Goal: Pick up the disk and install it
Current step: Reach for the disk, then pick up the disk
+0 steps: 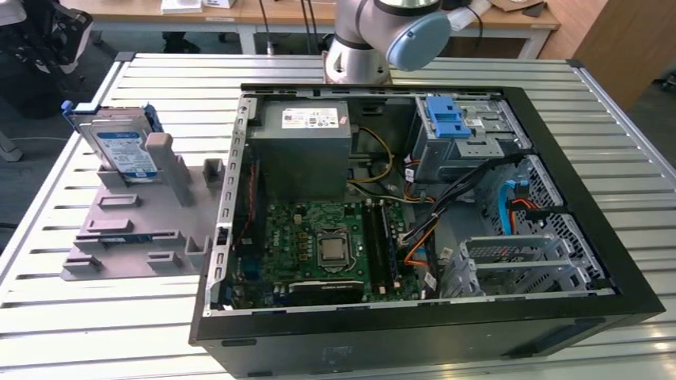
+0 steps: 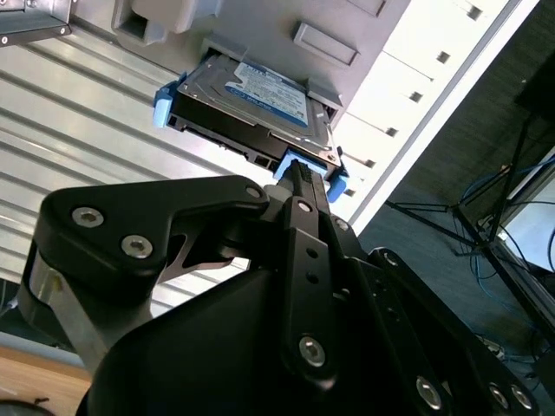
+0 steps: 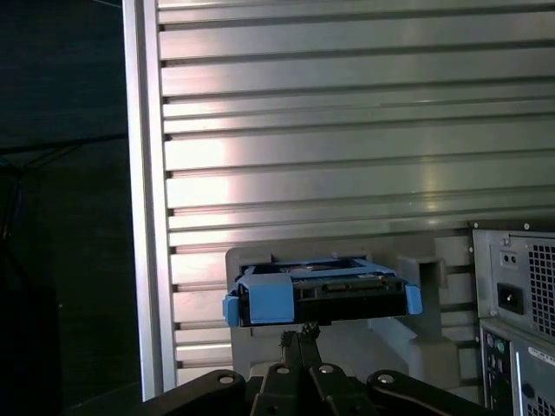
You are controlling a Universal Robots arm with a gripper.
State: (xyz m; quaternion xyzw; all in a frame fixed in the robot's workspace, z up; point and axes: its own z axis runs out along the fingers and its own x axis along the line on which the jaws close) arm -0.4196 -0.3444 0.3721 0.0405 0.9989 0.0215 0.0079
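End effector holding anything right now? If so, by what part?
Nothing held. The end effector is shut and empty, clear of the disk, which stands in the grey holder.

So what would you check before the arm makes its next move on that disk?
1. Disk upright in its grey holder: ok.
2. Claw aimed at the disk's edge: ok, in both wrist views.
3. Claw open to grab: not ok, it is shut.
4. Disk gripped: not ok, it stands free in the holder.
5. Computer case open, insides exposed: ok.
6. Free slot for the disk inside: cannot tell.
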